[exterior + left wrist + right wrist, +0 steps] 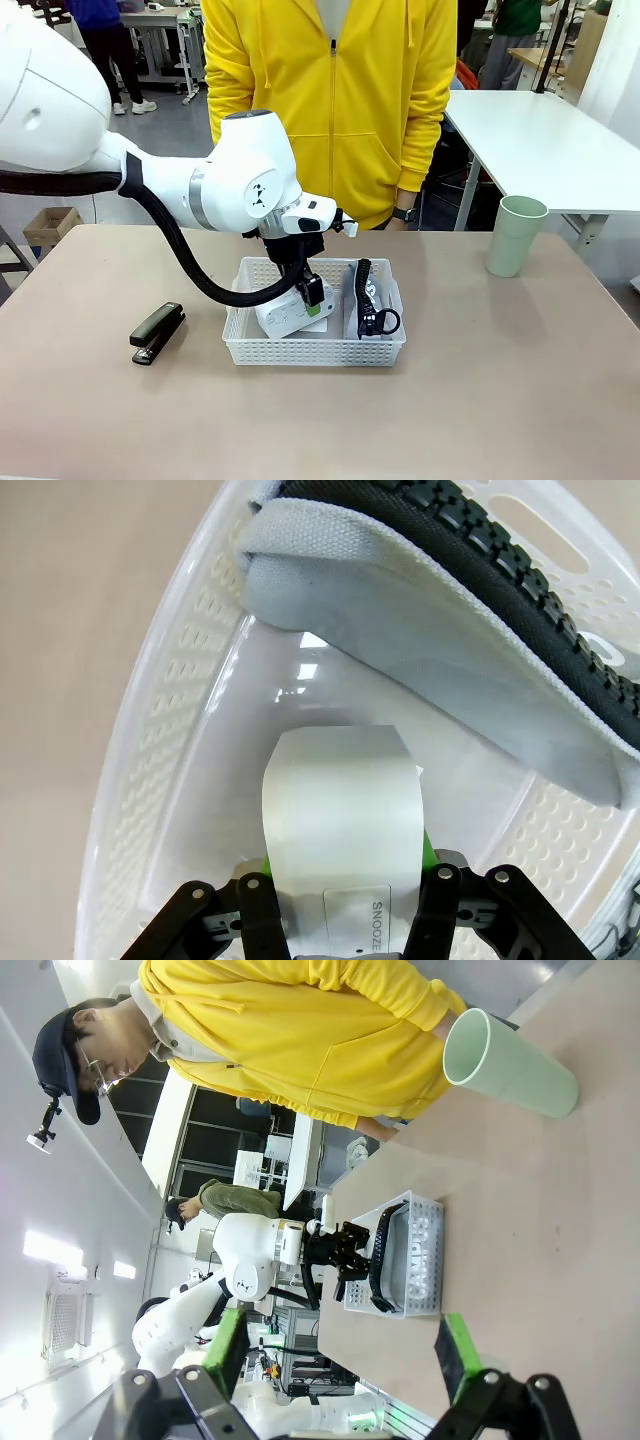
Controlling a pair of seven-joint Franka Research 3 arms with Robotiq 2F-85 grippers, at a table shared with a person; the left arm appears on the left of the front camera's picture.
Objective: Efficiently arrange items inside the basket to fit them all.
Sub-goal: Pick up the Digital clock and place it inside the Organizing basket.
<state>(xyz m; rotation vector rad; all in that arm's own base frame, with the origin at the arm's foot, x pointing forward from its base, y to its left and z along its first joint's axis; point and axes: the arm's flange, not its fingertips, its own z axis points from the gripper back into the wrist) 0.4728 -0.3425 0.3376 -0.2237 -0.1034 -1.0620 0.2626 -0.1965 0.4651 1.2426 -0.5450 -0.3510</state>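
Basket (315, 350) sits on the counter (500, 400) holding pouch (440, 680) and white box (340, 820). Our left end effector (345, 865) straddles that box; whether it grips, we can't make out. Our right end effector (342, 1345) gapes empty.

- Sitting mid-table, showing white throughout, with small-holed lattice patterning the sides: basket (300, 350).
- Lying along the basket's right end, showing pale grey fabric with paler "CAMPUS" lettering: pouch (430, 670), carrying a black large-toothed zipper (520, 570).
- Showing plain white with dark "SNOOZE" print: small box (340, 810).
- Lying toward the table's left edge, showing glossy black: stapler (158, 333).
- Standing near the far right corner, showing pale green: cup (516, 235).
- Showing unpatterned beige: table (500, 400).
- Showing black, wearing green pads (428, 852): left gripper (345, 870), right gripper (340, 1360).
- Standing at the far edge, wearing bright yellow: person (330, 100).
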